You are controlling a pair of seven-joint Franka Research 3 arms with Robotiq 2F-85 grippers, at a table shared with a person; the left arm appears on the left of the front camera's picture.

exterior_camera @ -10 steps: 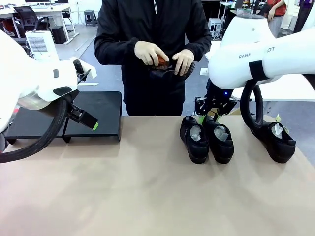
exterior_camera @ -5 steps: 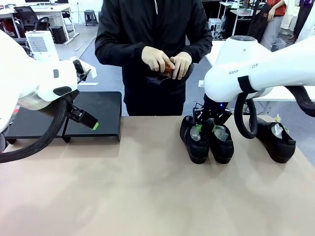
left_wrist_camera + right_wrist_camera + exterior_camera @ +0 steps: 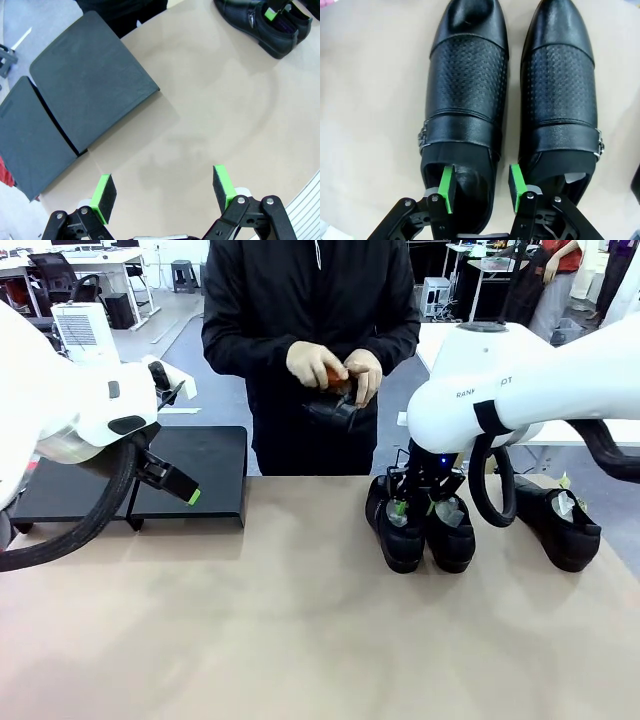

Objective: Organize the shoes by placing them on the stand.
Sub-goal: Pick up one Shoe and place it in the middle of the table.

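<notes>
**Right gripper astride a shoe's side wall, before the grasp**

The right gripper (image 3: 482,187), at the bottom centre of its wrist view, stands part-open astride the inner side wall of the left shoe (image 3: 465,100) of a pair. One green pad (image 3: 447,190) hangs inside the opening, the other outside it, hard by the neighbouring shoe (image 3: 560,100). No squeeze shows. A sound grasp likely calls for seating the pads deep on the wall, closing without catching the neighbour, then lifting level. In the front view the pair lies right of centre, a third shoe (image 3: 565,530) lies at far right, and the stand (image 3: 190,465) sits at middle left, well apart, with no shoe on it. The left gripper (image 3: 165,192) hovers released near the stand. The person's hands (image 3: 312,362) hold a fourth shoe (image 3: 335,412) at top centre.
</notes>
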